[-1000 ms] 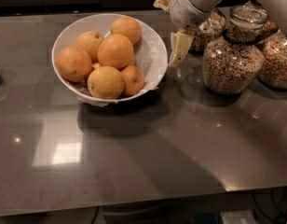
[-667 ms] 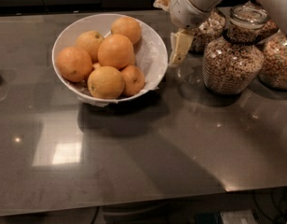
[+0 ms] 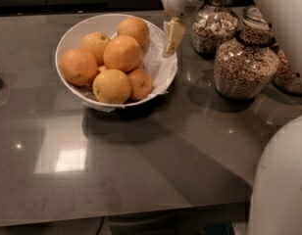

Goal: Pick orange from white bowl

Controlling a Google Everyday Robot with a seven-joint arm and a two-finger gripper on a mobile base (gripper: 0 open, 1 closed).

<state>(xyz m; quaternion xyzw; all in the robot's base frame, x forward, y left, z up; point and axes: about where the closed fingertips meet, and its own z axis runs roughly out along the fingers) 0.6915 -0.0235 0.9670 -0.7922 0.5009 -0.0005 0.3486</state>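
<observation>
Countertop [image 3: 141, 180]: dark grey, glossy, reflective. Standing directly on it: white bowl [image 3: 75, 33], rear left; rearmost jar [image 3: 214, 28] and nearer jar [image 3: 245, 65], both glass and filled with cereal, rear right; third jar [image 3: 288, 75], partly hidden at the right edge. Gripper [image 3: 173, 35] hangs above the surface, between the bowl's right rim and the rearmost jar.

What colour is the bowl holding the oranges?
White: the white bowl shows best in the camera view; the gripper hangs beside its rim.

Dark, glossy counter [image 3: 141, 180] bearing two glass jars: the rear jar of puffed cereal [image 3: 215, 31], just right of the hand [image 3: 173, 35], and the nearer jar of ring cereal [image 3: 245, 67]. A third jar [image 3: 288, 77] stands partly hidden at the right edge.
</observation>
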